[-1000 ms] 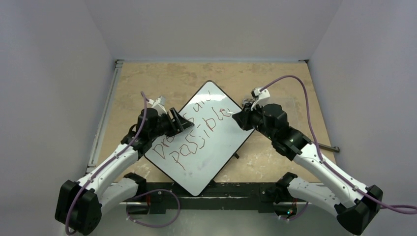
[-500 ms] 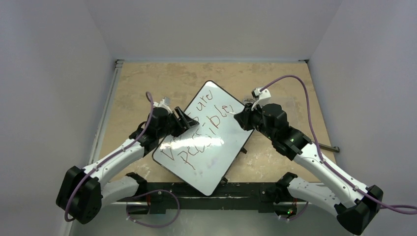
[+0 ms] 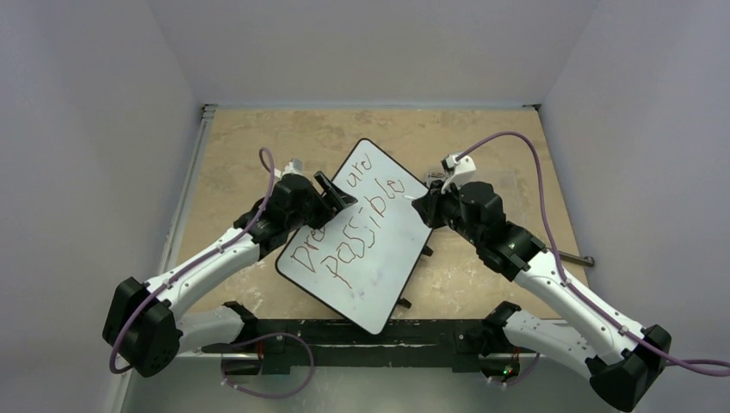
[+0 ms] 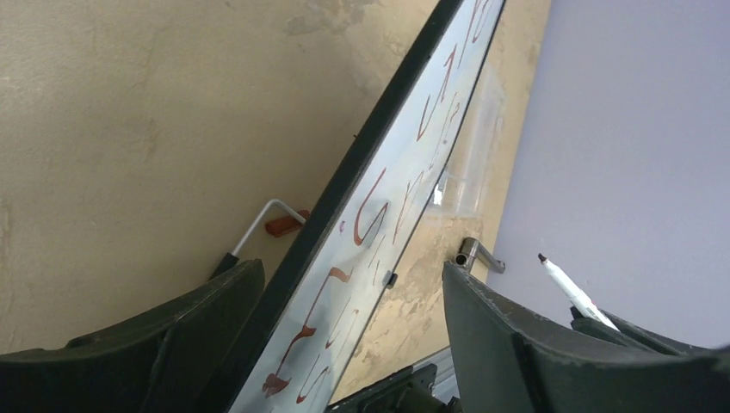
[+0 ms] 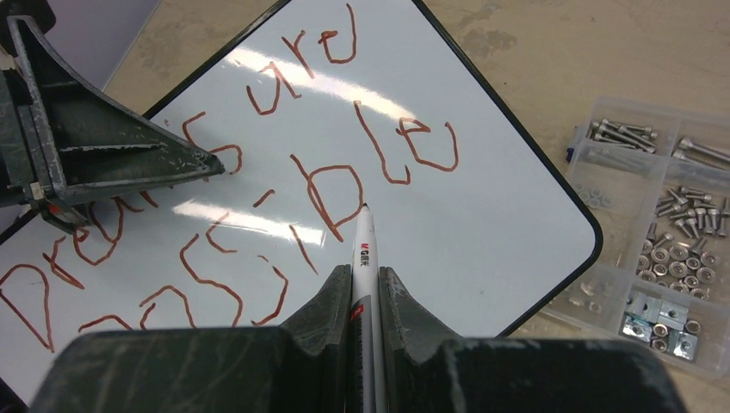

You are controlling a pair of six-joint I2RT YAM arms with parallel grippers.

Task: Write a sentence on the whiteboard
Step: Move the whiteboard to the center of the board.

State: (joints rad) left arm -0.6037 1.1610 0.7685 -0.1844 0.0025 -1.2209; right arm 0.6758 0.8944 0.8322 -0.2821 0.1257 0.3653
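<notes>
The whiteboard (image 3: 379,258) lies turned like a diamond in the middle of the table, with "Dreams are possible" written on it in red. It also shows in the right wrist view (image 5: 491,215) and edge-on in the left wrist view (image 4: 411,202). My left gripper (image 3: 331,194) is at the board's upper left edge. In the left wrist view (image 4: 351,268) its jaws stand wide apart, with the black rim against the left finger. My right gripper (image 3: 423,205) is shut on a white marker (image 5: 364,249). The marker's tip hovers at the word "possible".
A small clear compartment box (image 5: 654,249) of screws and nuts sits on the table just right of the board. A metal crank handle (image 3: 586,259) lies at the table's right edge. White walls close in the table on three sides.
My left gripper has swung right and toward the back, and the whiteboard has slid right and turned with it. The right arm with the marker has hardly moved.
</notes>
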